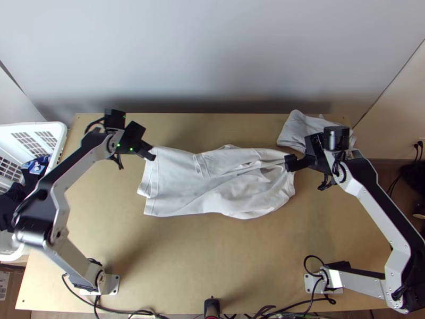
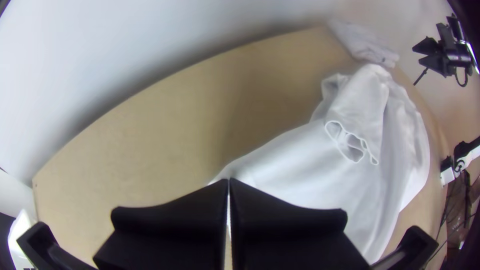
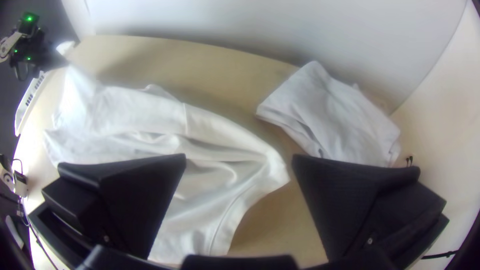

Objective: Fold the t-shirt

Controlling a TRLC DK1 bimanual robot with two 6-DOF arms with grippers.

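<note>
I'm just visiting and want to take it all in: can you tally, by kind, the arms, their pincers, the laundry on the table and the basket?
Robot arms, left and right: 2
Left pincer and right pincer: 2
White t-shirt: 1
Light grey cloth: 1
White laundry basket: 1
Total: 7

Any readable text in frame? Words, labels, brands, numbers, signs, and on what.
No legible text.
Pale label on the brown box: too small.
White marking on the dark blue item in the white plastic basket: too small.
White fabric t-shirt: no print visible.
</note>
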